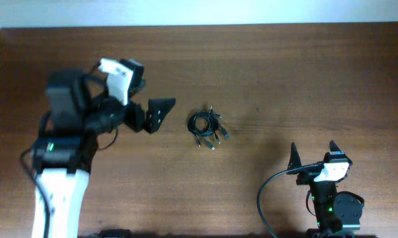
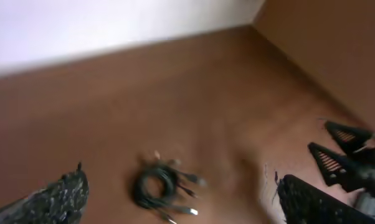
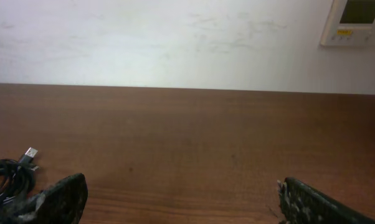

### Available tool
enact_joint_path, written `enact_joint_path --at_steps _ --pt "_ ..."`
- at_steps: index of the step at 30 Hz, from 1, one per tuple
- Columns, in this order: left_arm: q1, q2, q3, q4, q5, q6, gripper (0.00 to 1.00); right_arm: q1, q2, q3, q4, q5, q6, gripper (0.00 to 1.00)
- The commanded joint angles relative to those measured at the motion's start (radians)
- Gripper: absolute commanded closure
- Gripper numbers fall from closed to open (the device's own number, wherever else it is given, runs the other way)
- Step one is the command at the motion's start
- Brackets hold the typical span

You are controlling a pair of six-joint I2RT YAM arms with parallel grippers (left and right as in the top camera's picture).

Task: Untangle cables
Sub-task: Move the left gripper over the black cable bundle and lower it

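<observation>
The cables (image 1: 206,125) lie as one small coiled black bundle with metallic plug ends at the table's middle. They also show blurred in the left wrist view (image 2: 161,186) and at the left edge of the right wrist view (image 3: 10,174). My left gripper (image 1: 156,114) is open and empty, just left of the bundle and apart from it; in its wrist view (image 2: 181,205) the bundle lies between the fingers, ahead. My right gripper (image 1: 313,153) is open and empty near the front right, well away from the cables; its fingers frame bare table (image 3: 181,199).
The wooden table (image 1: 285,73) spreads out on all sides of the bundle. A white wall runs along its far edge (image 3: 175,43), with a small white panel (image 3: 356,22) on it. A thick black arm cable (image 1: 265,198) loops by the right base.
</observation>
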Motion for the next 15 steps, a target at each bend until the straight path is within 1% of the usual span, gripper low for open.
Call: enact_joint_path --at_steps 1,2,4,5,9,10,11,15 --pt "-0.002 0.098 0.064 -0.059 0.003 -0.127 0.01 0.005 -0.005 -0.005 -0.005 -0.002 0.003 0.01" --pt "-0.028 0.152 0.139 -0.180 -0.161 -0.127 0.01 0.005 -0.005 -0.005 -0.005 -0.002 0.003 0.02" --pt "-0.101 0.234 0.245 -0.337 -0.454 -0.127 0.01 0.005 -0.005 -0.005 -0.005 -0.002 0.003 0.02" --pt "-0.128 0.254 0.252 -0.343 -0.491 -0.127 0.01 0.005 -0.005 -0.005 -0.005 -0.002 0.003 0.02" --pt "-0.232 0.364 0.250 -0.335 -0.496 -0.128 0.01 0.005 -0.005 -0.005 -0.005 -0.002 0.003 0.01" --pt "-0.251 0.407 0.250 -0.336 -0.466 -0.142 0.01 0.005 -0.005 -0.005 -0.005 -0.002 0.003 0.02" --pt "-0.263 0.446 0.250 -0.336 -0.439 -0.142 0.01 0.005 -0.005 -0.005 -0.005 -0.002 0.003 0.02" --pt "-0.267 0.544 0.250 -0.342 -0.435 -0.154 0.01 0.005 -0.005 -0.005 -0.005 -0.002 0.003 0.02"
